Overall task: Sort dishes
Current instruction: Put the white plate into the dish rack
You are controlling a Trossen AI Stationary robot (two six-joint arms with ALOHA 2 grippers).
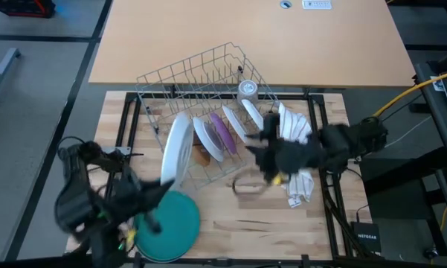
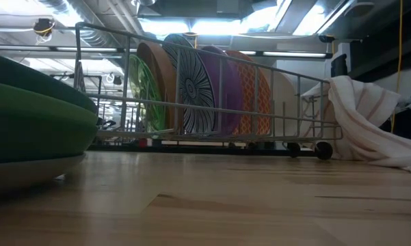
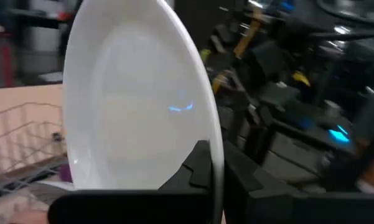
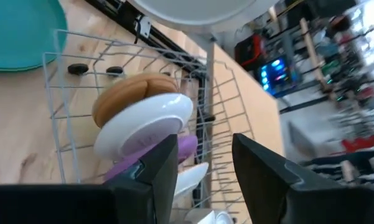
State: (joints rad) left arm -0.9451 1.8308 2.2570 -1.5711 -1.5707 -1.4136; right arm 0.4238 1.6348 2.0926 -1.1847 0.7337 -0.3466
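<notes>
A grey wire rack (image 1: 201,82) stands mid-table with small plates on edge in it: white (image 4: 146,121), brown (image 4: 127,93), purple (image 1: 222,132), orange-patterned (image 2: 249,92) and clear green (image 2: 142,92). My left gripper (image 1: 162,192), near the table's front left, is shut on a large white plate (image 1: 177,149) at the rack's left side. A teal plate (image 1: 167,222) tops a stack below it. My right gripper (image 4: 202,168) is open at the rack's right side (image 1: 254,145), pointing at the small plates without touching them. My left gripper pinches the large white plate's rim (image 3: 219,163) at its near end between its two fingers, one finger (image 3: 198,171) on the hollow face and the other behind it. The fingers come from the table's near left. The plate stands on edge; whether it rests on the rack, I cannot tell.
A white striped cloth (image 1: 297,145) lies crumpled right of the rack, under my right arm. A pale cup (image 1: 247,89) sits in the rack's far right corner. Black frame bars (image 1: 130,126) run along the board. Bare wood (image 1: 268,223) lies near the front right.
</notes>
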